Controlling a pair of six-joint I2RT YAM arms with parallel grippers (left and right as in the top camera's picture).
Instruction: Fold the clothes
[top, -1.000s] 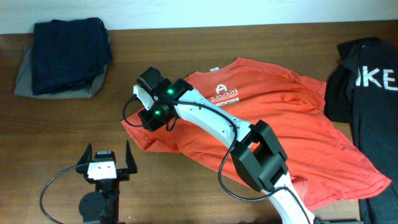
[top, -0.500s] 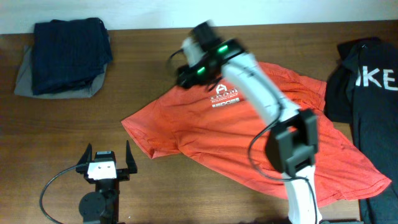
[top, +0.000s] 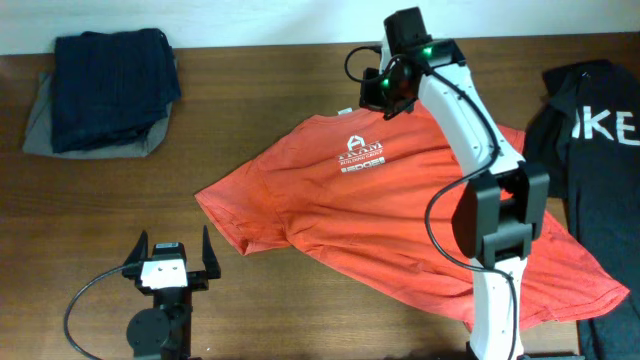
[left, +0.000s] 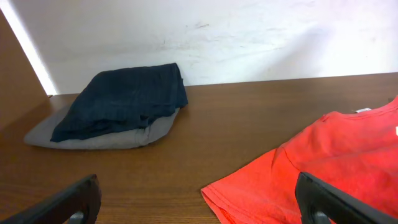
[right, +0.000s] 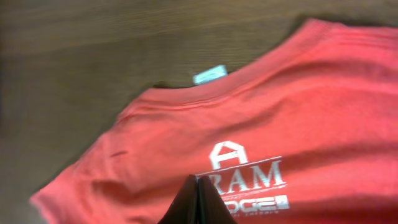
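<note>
The clothes, an orange-red T-shirt (top: 400, 210), lie spread and rumpled across the table's middle and right, with the white logo (top: 360, 155) facing up. My right gripper (top: 380, 98) hovers over the collar at the far edge. In the right wrist view its fingers (right: 198, 190) are pressed together over the logo (right: 245, 171), with no cloth between them, and the collar tag (right: 209, 74) shows. My left gripper (top: 172, 262) stands open near the front edge. In the left wrist view the left gripper (left: 199, 208) faces the shirt's sleeve (left: 273, 186), apart from it.
A folded dark blue garment (top: 110, 85) lies on a grey one at the back left, also in the left wrist view as the same dark pile (left: 124, 99). A black garment with white letters (top: 590, 140) lies at the right edge. A white wall closes the back.
My right arm has swung from the shirt's left sleeve up and to the right, to the collar at the far edge. The left arm has not moved.
</note>
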